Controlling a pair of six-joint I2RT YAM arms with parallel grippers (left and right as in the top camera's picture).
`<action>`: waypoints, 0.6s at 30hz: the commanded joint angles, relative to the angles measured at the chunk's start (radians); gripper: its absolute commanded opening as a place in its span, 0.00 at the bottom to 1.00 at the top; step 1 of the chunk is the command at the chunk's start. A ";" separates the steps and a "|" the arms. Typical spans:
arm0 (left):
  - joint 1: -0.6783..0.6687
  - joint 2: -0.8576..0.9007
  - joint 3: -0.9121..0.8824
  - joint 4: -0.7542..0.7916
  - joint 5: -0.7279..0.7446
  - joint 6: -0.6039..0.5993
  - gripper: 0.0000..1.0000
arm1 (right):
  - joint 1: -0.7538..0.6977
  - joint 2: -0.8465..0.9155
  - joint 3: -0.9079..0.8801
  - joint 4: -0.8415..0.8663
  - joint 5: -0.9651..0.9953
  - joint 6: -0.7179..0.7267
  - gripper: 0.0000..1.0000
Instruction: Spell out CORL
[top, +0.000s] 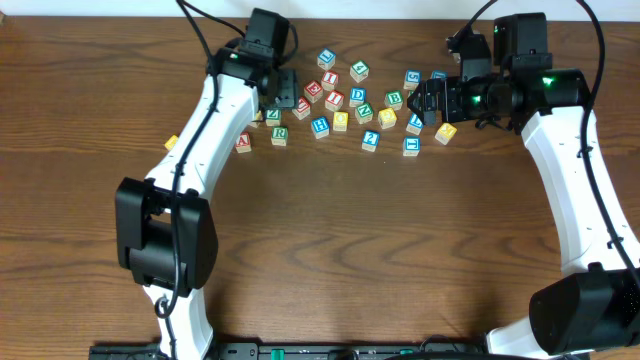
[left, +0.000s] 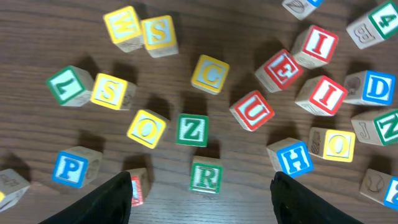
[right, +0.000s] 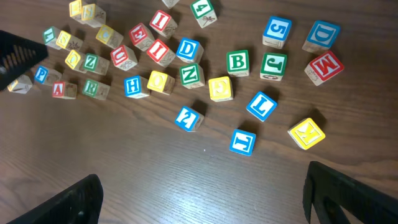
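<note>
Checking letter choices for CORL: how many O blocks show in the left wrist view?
2. The left O is just left of the Z; the right O is just right of the H. Others may lie out of frame.

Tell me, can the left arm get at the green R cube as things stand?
Probably yes. The left tool hangs open above the green R cube. The green Z cube sits just beyond, and a red cube crowds one finger.

Yellow C and yellow O lie face-up and skewed near the green R, the blue L sits well apart, none lined up.
</note>
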 joint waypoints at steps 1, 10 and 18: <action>-0.030 0.009 0.009 0.009 0.003 -0.010 0.70 | 0.008 0.007 -0.003 0.008 0.010 0.014 0.99; -0.063 0.009 0.009 0.020 0.002 -0.029 0.70 | 0.009 0.007 -0.003 0.020 0.031 0.014 0.99; -0.063 0.009 0.009 0.022 0.003 -0.032 0.70 | 0.009 0.009 -0.003 0.034 0.042 0.029 0.97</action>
